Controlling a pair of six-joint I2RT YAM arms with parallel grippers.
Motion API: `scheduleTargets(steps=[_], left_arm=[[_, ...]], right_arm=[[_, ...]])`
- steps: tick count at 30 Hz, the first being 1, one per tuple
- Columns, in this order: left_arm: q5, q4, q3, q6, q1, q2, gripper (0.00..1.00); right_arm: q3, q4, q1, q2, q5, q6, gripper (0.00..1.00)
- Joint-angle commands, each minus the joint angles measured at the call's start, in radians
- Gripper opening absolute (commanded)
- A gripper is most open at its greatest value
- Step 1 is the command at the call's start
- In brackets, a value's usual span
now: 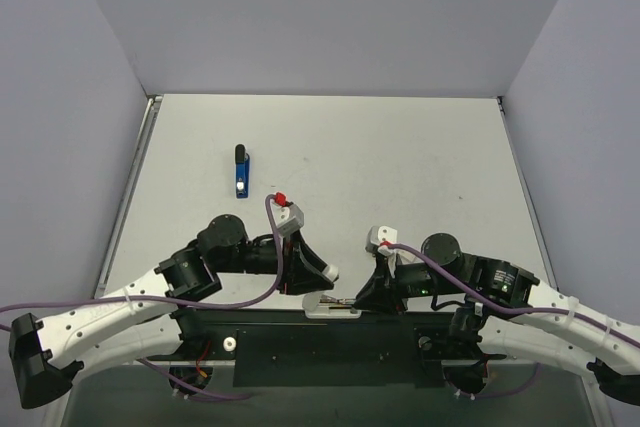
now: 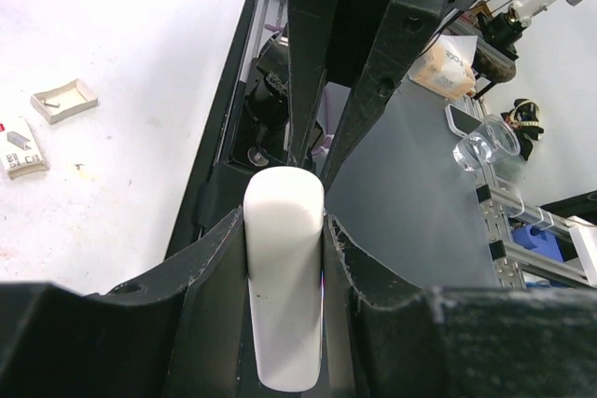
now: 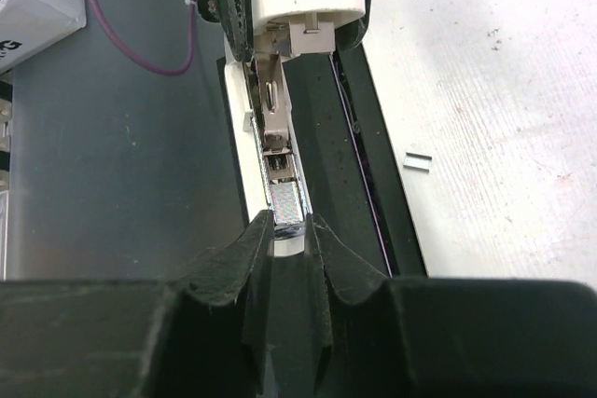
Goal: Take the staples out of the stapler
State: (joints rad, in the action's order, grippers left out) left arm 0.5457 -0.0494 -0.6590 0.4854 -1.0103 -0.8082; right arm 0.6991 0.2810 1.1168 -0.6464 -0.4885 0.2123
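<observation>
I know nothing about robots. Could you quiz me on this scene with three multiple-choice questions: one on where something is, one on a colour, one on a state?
1. Where is the white stapler?
A. at the far back edge
B. at the near edge
C. leaning on the left wall

2. What colour is the small object lying alone farther back?
A. red
B. green
C. blue with a black end

3. How is the left tool?
A. shut on the white stapler
B. wide open, holding nothing
C. out of sight

Answers:
1 B: the top view shows it at the near edge of the table.
2 C: the top view shows its blue body and black end.
3 A: its wrist view shows it clamped on the white body.
</observation>
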Motion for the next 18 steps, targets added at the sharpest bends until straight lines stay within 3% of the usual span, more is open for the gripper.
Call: scheduleTargets(steps=[1,3,5,13,15,16,18], left_arm=[[-0.076,-0.096,-0.051,-0.027,0.012,-0.017,0.0],[-0.084,-0.093,-0.051,-0.027,0.01,-0.017,0.0],[-0.098,-0.081,-0.053,-0.033,0.013,-0.016,0.0],[-0.24,-0.006,-0.082,-0.065,0.013,-0.029,0.0],[-0.292,-0.006,-0.091,-0.068,0.013,-0.042,0.0],[-0.314,-0.004,-0.1,-0.07,0.013,-0.045,0.0],[-0.39,0.0,-0.113,-0.074,0.015,-0.058,0.0]], right_arm=[[0.057,-0.048,0.017,0.001,0.001,0.012,0.13],[0.079,-0.034,0.017,0.004,0.036,0.004,0.26],[0.103,-0.017,0.017,0.008,0.094,-0.002,0.33],[0.188,0.0,0.017,0.004,0.319,-0.008,0.37],[0.194,-0.019,0.017,-0.016,0.384,0.001,0.29],[0.194,-0.034,0.017,-0.034,0.405,0.009,0.14],[0.191,-0.057,0.017,-0.07,0.477,0.025,0.0]])
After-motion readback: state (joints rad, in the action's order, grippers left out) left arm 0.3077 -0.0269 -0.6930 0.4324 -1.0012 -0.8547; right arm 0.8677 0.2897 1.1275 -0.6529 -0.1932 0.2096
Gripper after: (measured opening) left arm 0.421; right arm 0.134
